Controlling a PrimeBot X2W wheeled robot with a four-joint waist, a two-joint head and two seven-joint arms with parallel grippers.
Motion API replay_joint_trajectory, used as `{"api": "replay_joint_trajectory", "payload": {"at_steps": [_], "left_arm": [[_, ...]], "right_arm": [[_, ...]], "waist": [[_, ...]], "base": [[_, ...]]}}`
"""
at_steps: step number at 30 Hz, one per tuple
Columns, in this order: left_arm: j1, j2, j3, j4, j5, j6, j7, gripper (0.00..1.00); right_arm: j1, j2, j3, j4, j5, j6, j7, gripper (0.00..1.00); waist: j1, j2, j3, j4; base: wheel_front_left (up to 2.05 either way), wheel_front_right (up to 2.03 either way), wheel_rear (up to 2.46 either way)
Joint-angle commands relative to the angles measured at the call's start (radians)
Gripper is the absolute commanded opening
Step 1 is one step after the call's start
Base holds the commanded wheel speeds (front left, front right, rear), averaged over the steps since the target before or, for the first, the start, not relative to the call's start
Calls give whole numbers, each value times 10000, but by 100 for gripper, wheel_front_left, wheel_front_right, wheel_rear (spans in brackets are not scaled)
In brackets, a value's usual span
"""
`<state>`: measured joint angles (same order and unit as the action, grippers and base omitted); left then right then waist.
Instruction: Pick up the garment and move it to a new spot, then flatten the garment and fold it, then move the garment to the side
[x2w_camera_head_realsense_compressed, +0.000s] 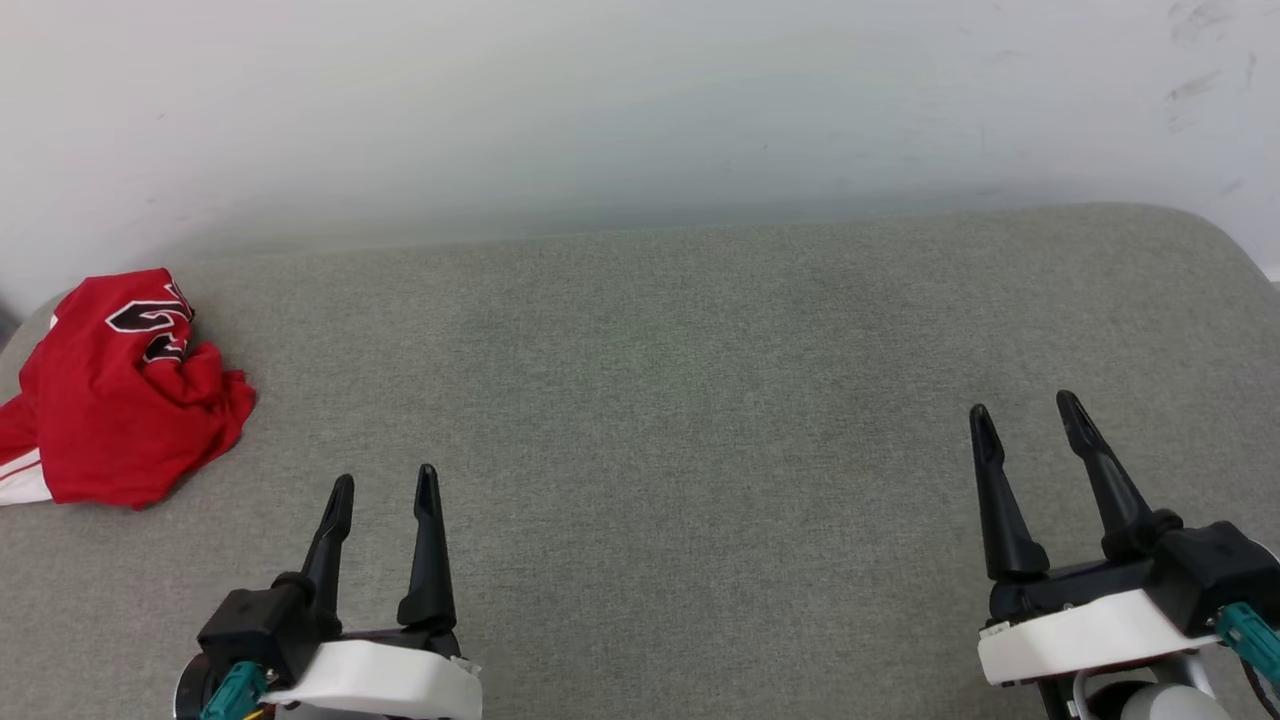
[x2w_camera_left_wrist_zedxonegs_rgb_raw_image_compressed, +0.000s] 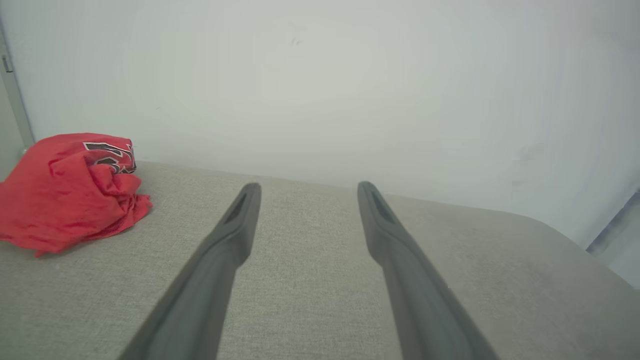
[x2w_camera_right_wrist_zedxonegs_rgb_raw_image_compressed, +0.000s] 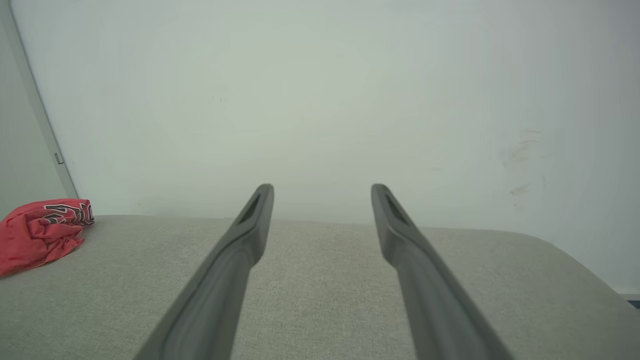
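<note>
The garment (x2w_camera_head_realsense_compressed: 120, 395) is a crumpled red jersey with black white-outlined lettering, bunched at the far left of the grey cushion. A strip of white sleeve shows at its lower left. In the left wrist view the garment (x2w_camera_left_wrist_zedxonegs_rgb_raw_image_compressed: 70, 187) lies to the left of my fingers, and in the right wrist view the garment (x2w_camera_right_wrist_zedxonegs_rgb_raw_image_compressed: 42, 232) sits at the far left edge. My left gripper (x2w_camera_head_realsense_compressed: 385, 485) hovers open at the lower left, to the right of and nearer than the jersey. My right gripper (x2w_camera_head_realsense_compressed: 1025, 405) is open at the lower right, with nothing between its fingers.
A grey fabric cushion (x2w_camera_head_realsense_compressed: 680, 400) spreads across the whole work area, with a rounded corner at the far right. A pale wall (x2w_camera_head_realsense_compressed: 640, 110) rises directly behind it. A door frame edge (x2w_camera_right_wrist_zedxonegs_rgb_raw_image_compressed: 45, 130) stands at the left beyond the jersey.
</note>
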<state>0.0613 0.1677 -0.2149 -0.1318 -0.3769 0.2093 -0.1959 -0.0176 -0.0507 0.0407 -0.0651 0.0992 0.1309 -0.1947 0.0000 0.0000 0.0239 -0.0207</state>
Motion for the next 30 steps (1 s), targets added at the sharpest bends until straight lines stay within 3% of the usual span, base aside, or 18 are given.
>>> {"api": "replay_joint_trajectory", "payload": {"at_steps": [1,10,13,19,30], "left_arm": [[116,-61,125,-120,118,-154,-70,100],[594,-951,1441,362,493,-2173,-260,100],[691,-1076,1743,579,863,-2626,-320,100],[750,-1159,1870,810,1659,-2960,-438,100],[784,-1175,1957,809,2291,-3009,-669,100]], "right_arm": [[69,2,-10,-116,-30,-3,-84,100],[313,4,-261,323,553,-3,-269,100],[368,5,-258,437,431,-3,-332,100],[425,6,-217,513,86,-3,-451,100],[530,8,58,452,-702,-3,-681,100]], "waist": [[0,0,0,-2],[0,0,-23,-33],[0,0,-30,-44],[0,0,-39,-67],[0,0,-27,81]], "base": [[0,0,0],[0,0,0],[0,0,0],[0,0,0],[0,0,0]]}}
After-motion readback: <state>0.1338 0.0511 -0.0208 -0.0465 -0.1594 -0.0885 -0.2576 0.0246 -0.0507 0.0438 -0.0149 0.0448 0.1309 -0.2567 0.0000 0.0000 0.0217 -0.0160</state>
